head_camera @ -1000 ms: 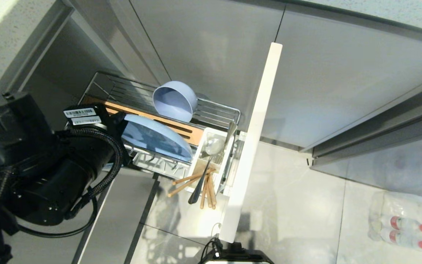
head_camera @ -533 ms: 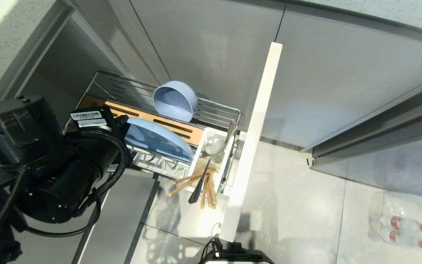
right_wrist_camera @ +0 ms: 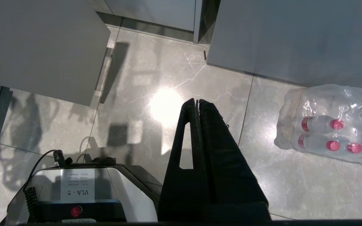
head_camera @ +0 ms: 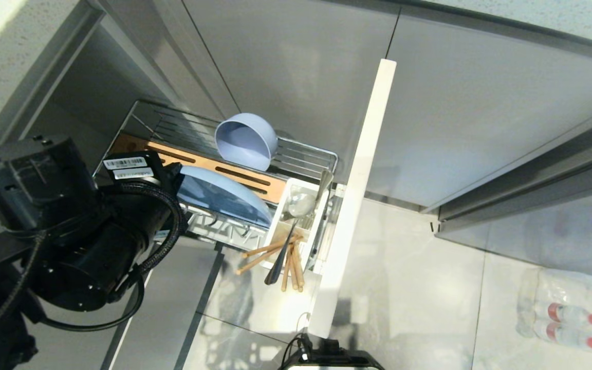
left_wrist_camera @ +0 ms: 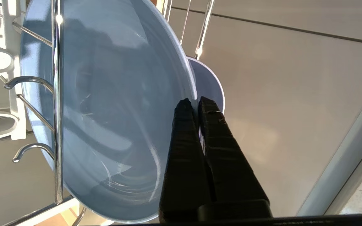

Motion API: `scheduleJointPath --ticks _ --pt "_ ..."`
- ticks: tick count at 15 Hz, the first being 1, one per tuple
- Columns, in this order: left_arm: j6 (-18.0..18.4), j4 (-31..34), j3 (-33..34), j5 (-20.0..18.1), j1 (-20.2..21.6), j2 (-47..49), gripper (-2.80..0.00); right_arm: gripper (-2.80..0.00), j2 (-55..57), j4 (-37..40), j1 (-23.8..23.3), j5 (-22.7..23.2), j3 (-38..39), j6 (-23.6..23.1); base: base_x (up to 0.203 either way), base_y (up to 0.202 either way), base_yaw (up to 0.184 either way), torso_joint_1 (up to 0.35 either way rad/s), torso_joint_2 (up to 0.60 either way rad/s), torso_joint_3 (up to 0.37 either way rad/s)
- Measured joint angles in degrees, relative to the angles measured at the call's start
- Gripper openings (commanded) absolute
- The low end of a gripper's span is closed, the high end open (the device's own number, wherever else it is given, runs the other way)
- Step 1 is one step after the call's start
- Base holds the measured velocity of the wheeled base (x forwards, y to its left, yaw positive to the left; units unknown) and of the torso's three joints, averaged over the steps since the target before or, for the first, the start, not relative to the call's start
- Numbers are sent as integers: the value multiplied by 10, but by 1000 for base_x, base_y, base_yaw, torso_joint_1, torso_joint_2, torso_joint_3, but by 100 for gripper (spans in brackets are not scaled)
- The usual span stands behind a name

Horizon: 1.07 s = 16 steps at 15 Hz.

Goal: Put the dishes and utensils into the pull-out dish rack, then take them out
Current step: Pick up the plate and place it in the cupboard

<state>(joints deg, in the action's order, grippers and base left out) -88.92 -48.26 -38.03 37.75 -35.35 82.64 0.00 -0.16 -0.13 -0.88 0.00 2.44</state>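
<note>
Head view: one plate (head_camera: 224, 198), one bowl (head_camera: 246, 140), one spoon (head_camera: 288, 231), several chopsticks (head_camera: 270, 254)

Chrome rack wires (left_wrist_camera: 55, 94) across plate (left_wrist_camera: 112, 103), bowl (head_camera: 246, 140) just behind

Light-blue plate (head_camera: 224, 192) on edge in rack (head_camera: 296, 154), bowl (head_camera: 246, 140) behind.

Left edge of the plate (head_camera: 224, 192) behind the left arm (head_camera: 85, 231)
</note>
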Motion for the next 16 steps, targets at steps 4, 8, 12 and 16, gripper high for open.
scheduleJointPath --ticks 4,8,12,16 --pt "1 6 -4 0 0 4 0 -280 0 0 0 0 0 0 0 0 0 0 0 0" --pt "2 24 -10 1 0 4 0 -280 0 0 0 0 0 0 0 0 0 0 0 0" --pt "13 25 -19 4 -1 -1 0 -280 0 0 0 0 0 0 0 0 0 0 0 0" --pt "20 37 -25 4 -1 -18 0 -280 0 0 0 0 0 0 0 0 0 0 0 0"
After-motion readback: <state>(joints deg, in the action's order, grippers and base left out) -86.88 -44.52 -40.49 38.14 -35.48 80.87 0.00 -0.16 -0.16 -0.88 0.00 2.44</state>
